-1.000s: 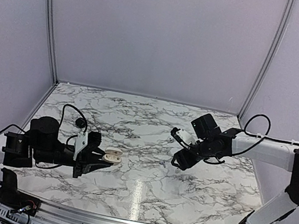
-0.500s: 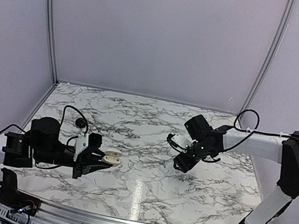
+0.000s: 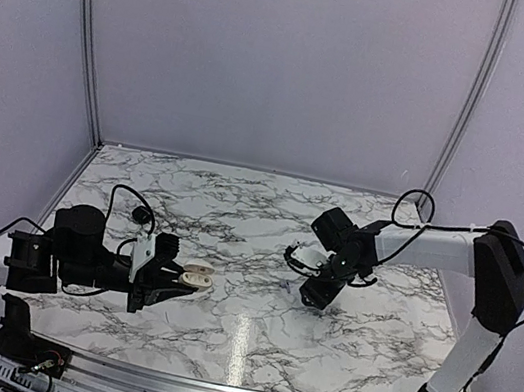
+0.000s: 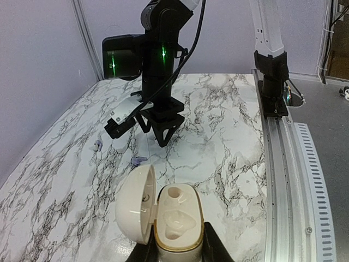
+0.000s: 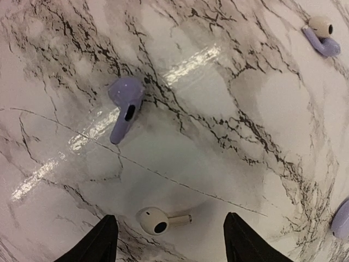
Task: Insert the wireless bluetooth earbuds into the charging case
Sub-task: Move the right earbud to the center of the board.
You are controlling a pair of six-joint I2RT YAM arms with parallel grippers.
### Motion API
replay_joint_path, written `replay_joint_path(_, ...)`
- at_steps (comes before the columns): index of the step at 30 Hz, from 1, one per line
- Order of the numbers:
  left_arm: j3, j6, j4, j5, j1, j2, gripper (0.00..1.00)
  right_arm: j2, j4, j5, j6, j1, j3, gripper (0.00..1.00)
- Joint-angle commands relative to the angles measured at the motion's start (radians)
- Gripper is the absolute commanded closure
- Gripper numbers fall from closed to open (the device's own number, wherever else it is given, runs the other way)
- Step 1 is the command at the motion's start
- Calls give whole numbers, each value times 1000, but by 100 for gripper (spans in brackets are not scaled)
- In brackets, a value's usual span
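Fingers status: left fingers [image 4: 215, 248] clenched on cream charging case [image 4: 175, 218], lid open, wells showing, base cut off by frame. right fingers [image 5: 245, 240] spread, gripping nothing; white earbud [image 5: 155, 220] lies on bench [image 5: 229, 136] between the tips. lilac earbud [image 5: 124, 103] beside it, 2nd lilac bud [image 5: 322, 38] w/ 2nd white bud against it at far corner, lilac case [image 5: 342, 219] cropped at edge. Tip-to-bench contact unclear.
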Motion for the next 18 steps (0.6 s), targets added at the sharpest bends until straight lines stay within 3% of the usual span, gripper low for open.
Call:
replay_joint_path(1, 28, 0, -4, 14, -6, 7, 100, 26, -13, 56, -11, 12, 31, 34)
replay_joint_path(18, 33, -4, -4, -14, -6, 8, 100, 148, 61, 124, 20, -97, 193, 38)
